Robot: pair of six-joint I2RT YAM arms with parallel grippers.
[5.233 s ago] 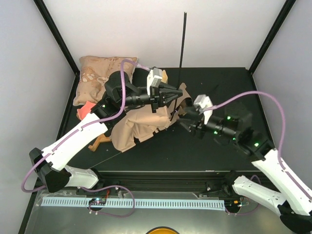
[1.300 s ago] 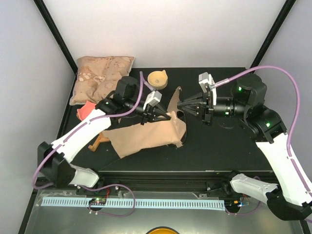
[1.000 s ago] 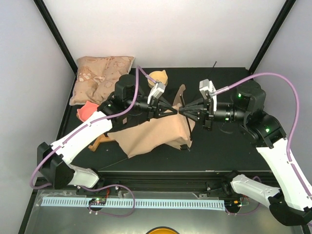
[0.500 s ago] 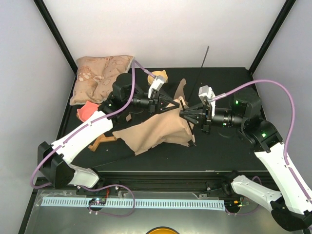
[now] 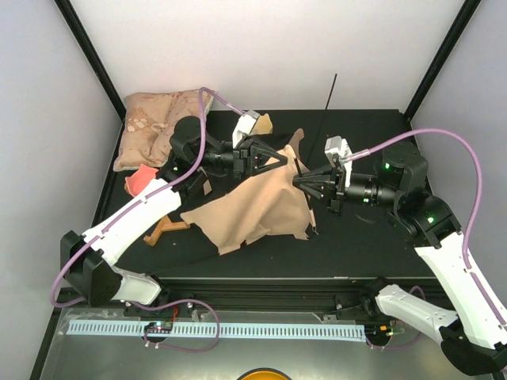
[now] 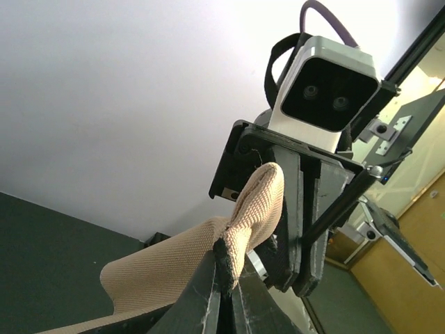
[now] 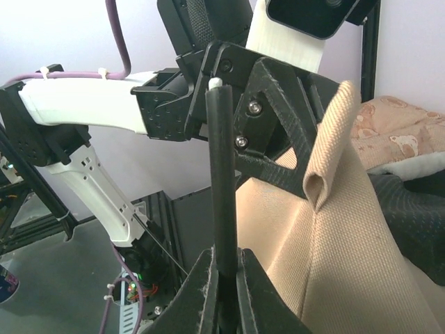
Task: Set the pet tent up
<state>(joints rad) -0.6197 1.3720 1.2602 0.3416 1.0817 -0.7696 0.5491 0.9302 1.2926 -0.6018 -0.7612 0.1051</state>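
Over in the far left corner of the black bench [image 5: 380,245] lies a beige patterned square pillow [image 5: 162,125]. Next to it, the left tool [image 5: 291,162] reaches toward the middle with its fingers pinched tight on a fold of the tan canvas pet tent [image 5: 261,206]. It holds that peak up off the bench, and the rest of the cloth drapes down toward the near edge at mid-bench. Just right of the peak, the right tool [image 5: 299,182] is clamped on a thin black pole [image 5: 328,103], whose upper end stops just above the fingers.
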